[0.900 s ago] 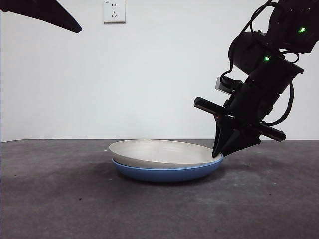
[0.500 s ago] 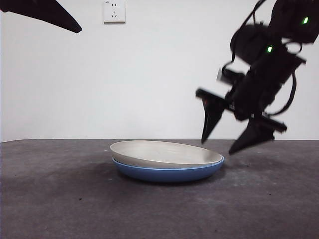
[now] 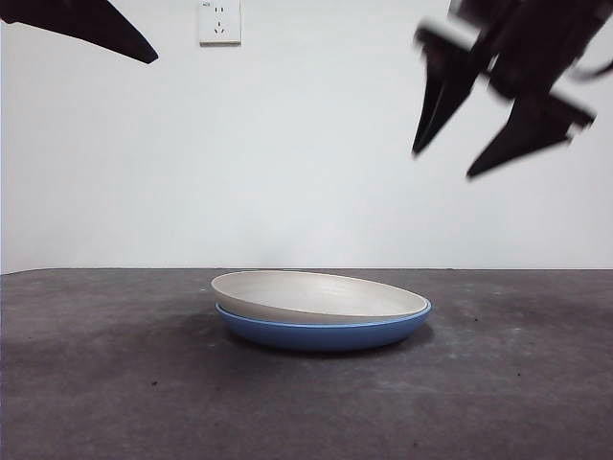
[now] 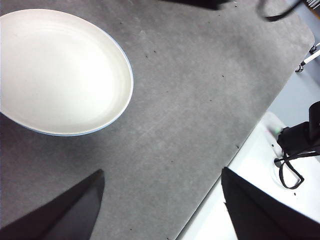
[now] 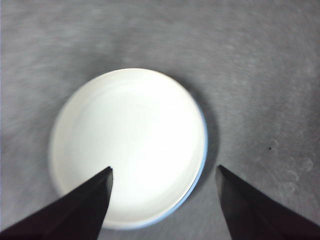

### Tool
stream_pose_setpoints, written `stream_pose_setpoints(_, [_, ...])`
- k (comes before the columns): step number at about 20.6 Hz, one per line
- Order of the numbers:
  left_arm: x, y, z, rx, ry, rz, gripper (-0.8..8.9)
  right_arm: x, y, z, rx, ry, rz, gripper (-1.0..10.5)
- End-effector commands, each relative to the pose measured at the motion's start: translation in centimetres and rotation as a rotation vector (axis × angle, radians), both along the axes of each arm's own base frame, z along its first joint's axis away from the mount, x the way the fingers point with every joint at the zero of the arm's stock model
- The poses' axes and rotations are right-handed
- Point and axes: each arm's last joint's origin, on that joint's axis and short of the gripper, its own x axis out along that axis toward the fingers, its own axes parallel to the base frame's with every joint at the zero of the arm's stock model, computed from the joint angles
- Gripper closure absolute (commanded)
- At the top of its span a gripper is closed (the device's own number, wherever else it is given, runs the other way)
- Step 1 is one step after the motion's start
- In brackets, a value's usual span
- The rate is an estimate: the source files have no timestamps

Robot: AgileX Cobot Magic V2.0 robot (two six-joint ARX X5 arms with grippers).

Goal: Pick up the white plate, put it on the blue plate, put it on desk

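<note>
Lifted clear since a second ago, the right hand [image 3: 469,163] is seen spread, high above the round cream-white plate [image 3: 316,295] nested in the glossy blue plate [image 3: 321,332] on the dark grey worktop [image 3: 115,383]; a one-sided regrasp could tip it.

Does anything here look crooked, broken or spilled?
Only slightly: the white plate sits a bit tilted and off-centre in the blue plate, raised on one side. Nothing looks broken or spilled. The right gripper hangs open above.

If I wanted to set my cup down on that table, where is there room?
Bare desk lies on both sides of, and in front of, the stacked white plate and blue plate. The open right pincer hangs above the stack's right side.
</note>
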Motion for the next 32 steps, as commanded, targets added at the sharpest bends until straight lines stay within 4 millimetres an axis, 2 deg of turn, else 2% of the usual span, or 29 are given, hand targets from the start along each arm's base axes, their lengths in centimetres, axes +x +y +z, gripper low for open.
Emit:
stream_pose_setpoints(1, [0.0, -0.2, 0.3, -0.005, -0.016, -0.017, 4.42, -1.9, -0.5, 2.2, -0.009, -0.056, 0.082, 6.2])
stream_pose_setpoints(6, [0.0, -0.2, 0.3, -0.005, -0.015, -0.017, 4.42, -5.7, -1.7, 3.8, 0.001, -0.021, 0.172, 6.2])
stream_pose_setpoints(11, [0.0, -0.2, 0.3, -0.005, -0.015, -0.017, 4.42, -8.9, -2.5, 4.0, 0.009, 0.083, 0.288, 6.2])
stream_pose_setpoints(15, [0.0, -0.2, 0.3, -0.005, -0.015, -0.017, 4.42, -10.5, -2.8, 3.9, -0.029, 0.129, 0.335, 6.2])
stream_pose_setpoints(30, [0.0, -0.2, 0.2, -0.004, -0.013, -0.017, 4.47, -10.9, -2.9, 3.9, -0.043, 0.12, 0.358, 6.2])
stream_pose_setpoints(31, [0.0, -0.2, 0.2, -0.003, -0.011, -0.017, 4.69, -10.9, -2.9, 3.9, -0.046, 0.118, 0.359, 6.2])
stream_pose_setpoints(32, [0.0, -0.2, 0.2, -0.002, -0.01, -0.017, 5.34, -10.9, -2.9, 3.9, -0.049, 0.115, 0.363, 6.2])
